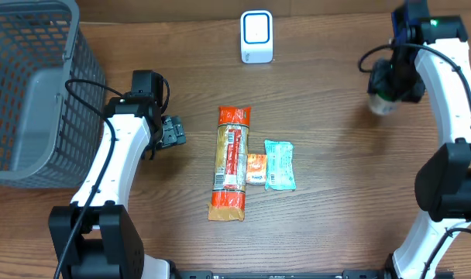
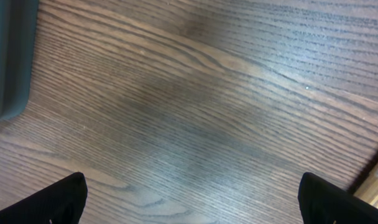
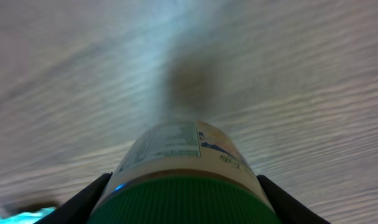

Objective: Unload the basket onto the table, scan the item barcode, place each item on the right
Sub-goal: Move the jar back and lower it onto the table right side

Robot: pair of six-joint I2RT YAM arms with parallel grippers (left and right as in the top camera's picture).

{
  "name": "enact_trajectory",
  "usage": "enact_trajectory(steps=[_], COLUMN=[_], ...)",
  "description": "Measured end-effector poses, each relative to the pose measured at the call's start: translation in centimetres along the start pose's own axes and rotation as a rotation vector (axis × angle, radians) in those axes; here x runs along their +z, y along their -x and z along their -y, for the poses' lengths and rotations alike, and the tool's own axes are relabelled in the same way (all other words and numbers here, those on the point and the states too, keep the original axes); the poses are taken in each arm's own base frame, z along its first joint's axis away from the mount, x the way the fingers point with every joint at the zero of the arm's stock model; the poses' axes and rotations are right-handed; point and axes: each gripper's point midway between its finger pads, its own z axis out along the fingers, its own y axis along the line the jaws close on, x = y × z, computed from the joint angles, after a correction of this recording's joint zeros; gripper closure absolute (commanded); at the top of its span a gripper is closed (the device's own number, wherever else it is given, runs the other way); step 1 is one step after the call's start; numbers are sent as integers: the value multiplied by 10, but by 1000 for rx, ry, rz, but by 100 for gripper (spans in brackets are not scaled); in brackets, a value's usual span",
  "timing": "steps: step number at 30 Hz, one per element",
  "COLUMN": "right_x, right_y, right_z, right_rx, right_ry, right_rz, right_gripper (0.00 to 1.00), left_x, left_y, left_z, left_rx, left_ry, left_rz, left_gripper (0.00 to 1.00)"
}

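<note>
My right gripper (image 3: 183, 202) was partly closed and held a jar (image 3: 176, 146) between its two fingers. The jar had a green lid, and the lid faced my wrist camera. Past the lid I saw a label with small print on it. Seen from above, the jar was far off to the right of the scanner (image 1: 256, 36), near the edge of the surface (image 1: 336, 194).

My left gripper (image 1: 173, 130) was wide open and held nothing. It was down and to the left of the scanner, over bare wood.

Below the scanner lay a long orange packet (image 1: 230, 163). A small orange packet (image 1: 256, 168) and a blue-green packet (image 1: 280, 165) lay just beside it. A gray basket (image 1: 34, 93) sat far to the left of the scanner.
</note>
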Motion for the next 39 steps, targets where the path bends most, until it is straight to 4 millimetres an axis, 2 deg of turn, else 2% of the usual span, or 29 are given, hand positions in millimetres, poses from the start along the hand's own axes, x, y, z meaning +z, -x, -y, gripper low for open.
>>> enact_trajectory(steps=[2,7,8,10,12,13,15,16,24,28,30,36,39], right_x=[22,60,65,75,81,83,86,87,86,79,65,-12,-31], right_y=[-10,-28,-31,-35,-37,-38,-41,-42,-45,-49,-45,-35,-43], right_z=[5,8,8,8,8,8,9,9,10,11,11,12,16], right_rx=[-2,-32,-36,-43,-44,-46,-49,-52,-55,-55,-55,-48,-47], right_ry=[-3,-5,-3,-3,-3,-4,-5,-4,-7,-11,-5,35,37], right_rz=[-43,-99,-103,-109,-109,-112,-120,-123,-137,-152,-129,34,44], right_gripper=[81,80,73,43,39,33,10,2,0,0,0,0,0], left_x=[0,0,0,0,0,0,0,0,0,0,0,0,0], left_y=[0,0,0,0,0,0,0,0,0,0,0,0,0], left_z=[0,0,0,0,0,0,0,0,0,0,0,0,0], left_rx=[0,0,0,0,0,0,0,0,0,0,0,0,0], left_ry=[0,0,0,0,0,0,0,0,0,0,0,0,0], left_rz=[0,0,0,0,0,0,0,0,0,0,0,0,0], left_gripper=[0,0,0,0,0,0,0,0,0,0,0,0,0])
